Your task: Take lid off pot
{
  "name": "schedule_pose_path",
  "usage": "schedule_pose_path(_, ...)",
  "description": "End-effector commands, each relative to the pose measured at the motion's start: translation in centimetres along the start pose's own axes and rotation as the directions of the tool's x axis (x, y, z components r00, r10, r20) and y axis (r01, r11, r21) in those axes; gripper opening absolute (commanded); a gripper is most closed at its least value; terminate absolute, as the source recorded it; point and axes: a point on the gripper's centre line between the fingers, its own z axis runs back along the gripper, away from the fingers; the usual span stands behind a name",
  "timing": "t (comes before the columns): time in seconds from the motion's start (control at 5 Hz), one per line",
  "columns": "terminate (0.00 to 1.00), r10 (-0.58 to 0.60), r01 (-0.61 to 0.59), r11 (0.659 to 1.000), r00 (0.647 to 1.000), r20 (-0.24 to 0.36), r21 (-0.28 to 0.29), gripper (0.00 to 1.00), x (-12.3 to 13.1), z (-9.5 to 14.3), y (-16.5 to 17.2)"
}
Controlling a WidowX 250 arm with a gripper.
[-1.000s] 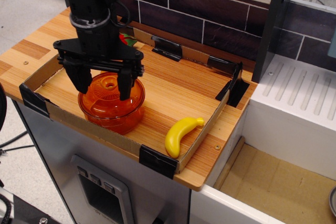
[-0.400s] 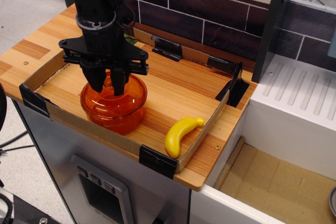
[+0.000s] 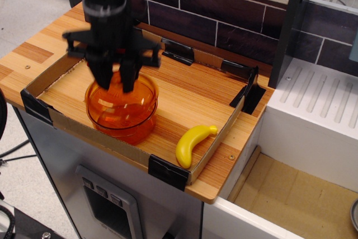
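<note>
The orange translucent pot [image 3: 121,117] stands near the middle of the cardboard-walled tray's front wall. My black gripper [image 3: 116,86] hangs straight above it, blurred by motion, with its fingers drawn close together. Between them shows a patch of orange, the lid [image 3: 114,78], gripped at its centre and raised slightly above the pot's rim. Most of the lid and its knob are hidden by the fingers. The pot's rim and inside show below the fingers.
A yellow banana [image 3: 193,143] lies at the tray's front right corner. Black clips [image 3: 168,172] hold the tray's corners. A dark brick wall [image 3: 224,9] runs behind, and a white drainer [image 3: 319,104] stands to the right.
The fingers closed from wide open around the lid's centre. The gripper has since risen a little, and the lid has come up off the pot.
</note>
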Motion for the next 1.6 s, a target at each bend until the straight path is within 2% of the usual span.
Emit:
schedule_pose_path(0.0,0.00,0.027,-0.026,0.999,0.999,0.039,-0.019,0.00,1.7,3.6,-1.5)
schedule_pose_path(0.2,0.00,0.079,-0.079,0.997,0.996,-0.036,0.005,0.00,3.0,2.2,-3.6)
schedule_pose_path(0.6,0.00,0.119,-0.119,0.993,0.992,-0.040,-0.008,0.00,5.9,1.5,-6.4)
schedule_pose_path(0.8,0.00,0.108,-0.108,0.994,0.994,-0.016,0.002,0.00,7.0,1.0,-7.1)
schedule_pose_path(1.0,0.00,0.085,-0.085,0.996,0.996,-0.004,0.021,0.00,7.1,-0.7,-6.2)
schedule_pose_path(1.4,0.00,0.085,-0.087,0.995,0.996,0.035,0.043,0.00,7.1,-1.8,-4.3)
